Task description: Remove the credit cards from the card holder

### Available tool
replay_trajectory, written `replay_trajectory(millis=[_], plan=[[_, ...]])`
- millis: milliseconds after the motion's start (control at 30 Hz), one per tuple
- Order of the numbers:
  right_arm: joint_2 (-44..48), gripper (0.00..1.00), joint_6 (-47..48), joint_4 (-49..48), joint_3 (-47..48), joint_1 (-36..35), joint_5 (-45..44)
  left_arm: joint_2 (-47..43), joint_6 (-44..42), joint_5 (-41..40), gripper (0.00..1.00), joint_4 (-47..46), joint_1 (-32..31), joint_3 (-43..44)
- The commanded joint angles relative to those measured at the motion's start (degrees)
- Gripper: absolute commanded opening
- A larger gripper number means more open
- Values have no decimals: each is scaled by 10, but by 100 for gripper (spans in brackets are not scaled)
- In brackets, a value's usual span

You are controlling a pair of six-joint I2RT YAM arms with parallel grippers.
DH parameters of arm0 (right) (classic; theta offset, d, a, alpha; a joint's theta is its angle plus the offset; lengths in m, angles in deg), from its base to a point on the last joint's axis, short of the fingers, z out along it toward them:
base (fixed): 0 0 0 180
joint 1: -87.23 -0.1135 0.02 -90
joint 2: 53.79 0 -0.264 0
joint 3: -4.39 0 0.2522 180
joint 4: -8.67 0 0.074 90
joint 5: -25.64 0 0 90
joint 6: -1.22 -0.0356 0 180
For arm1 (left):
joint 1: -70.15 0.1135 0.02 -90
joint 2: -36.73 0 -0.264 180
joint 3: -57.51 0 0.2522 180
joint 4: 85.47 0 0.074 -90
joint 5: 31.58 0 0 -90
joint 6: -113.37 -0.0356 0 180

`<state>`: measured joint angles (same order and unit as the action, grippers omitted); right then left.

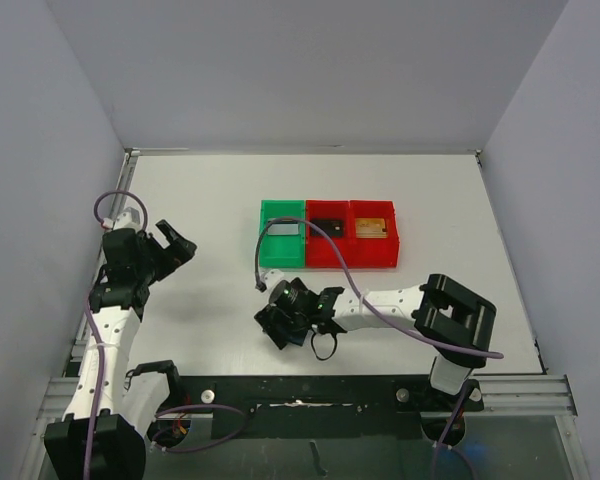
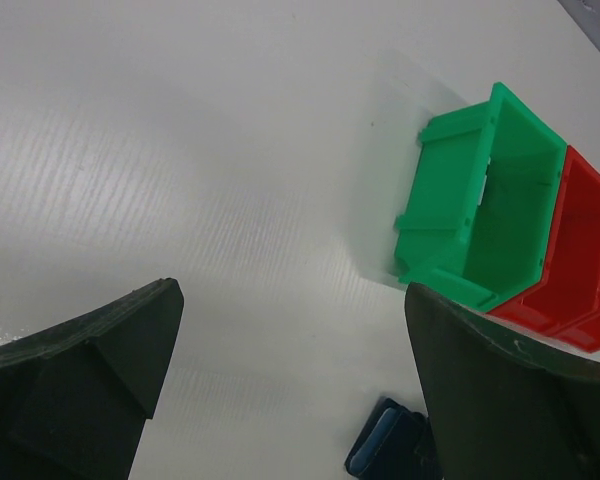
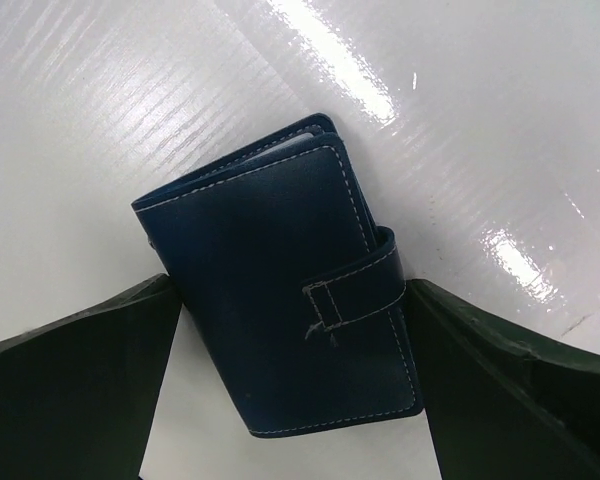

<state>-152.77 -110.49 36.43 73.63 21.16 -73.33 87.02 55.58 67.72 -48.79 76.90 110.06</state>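
The card holder (image 3: 280, 300) is a dark navy wallet lying folded on the table with its strap across the cover. My right gripper (image 3: 290, 300) is open and straddles it, one finger close to each long edge. Whether the fingers touch it I cannot tell. In the top view that gripper (image 1: 285, 325) hangs low at the table's front centre. A silver-grey credit card (image 1: 283, 229) lies in the green bin, a black one (image 1: 328, 226) in the middle red bin and a gold one (image 1: 371, 228) in the right red bin. My left gripper (image 1: 175, 245) is open and holds nothing, off to the left, and its camera catches the wallet's corner (image 2: 385, 450).
The green bin (image 1: 281, 262) and two red bins (image 1: 350, 262) stand side by side behind the wallet. A purple cable (image 1: 325, 250) from the right arm loops over the green bin's front. Grey walls enclose the table on three sides.
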Motion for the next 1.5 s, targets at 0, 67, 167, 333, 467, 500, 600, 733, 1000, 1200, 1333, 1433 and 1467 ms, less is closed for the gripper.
replay_trajectory(millis=[0,67,167,333,467,500,600,733,1000,1200,1333,1433,1467], plan=[[33,92,-52,-40,-40,14,0,7,31,52,93,-7,-24,-9],[52,90,-70,-68,-65,28,23,15,58,73,93,-8,-44,-27],[83,85,-103,-136,-112,68,86,32,111,100,90,-49,-112,-57],[115,81,-130,-203,-163,128,178,60,194,39,90,-126,-296,-93],[124,81,-142,-227,-188,153,210,100,254,22,90,-196,-375,-112],[126,81,-144,-231,-193,155,213,111,268,12,90,-203,-390,-114],[128,81,-145,-238,-197,160,218,137,308,2,90,-245,-417,-127],[119,81,-139,-241,-195,163,230,172,364,6,89,-329,-437,-152],[113,81,-138,-254,-194,163,240,199,426,-14,67,-405,-445,-185],[116,81,-140,-260,-195,163,236,188,444,-17,45,-420,-446,-205],[120,82,-139,-256,-190,163,233,182,444,-14,38,-423,-446,-209],[120,82,-131,-246,-180,164,231,188,444,-2,30,-441,-446,-211],[120,83,-129,-245,-176,164,233,192,444,3,28,-448,-445,-210]])
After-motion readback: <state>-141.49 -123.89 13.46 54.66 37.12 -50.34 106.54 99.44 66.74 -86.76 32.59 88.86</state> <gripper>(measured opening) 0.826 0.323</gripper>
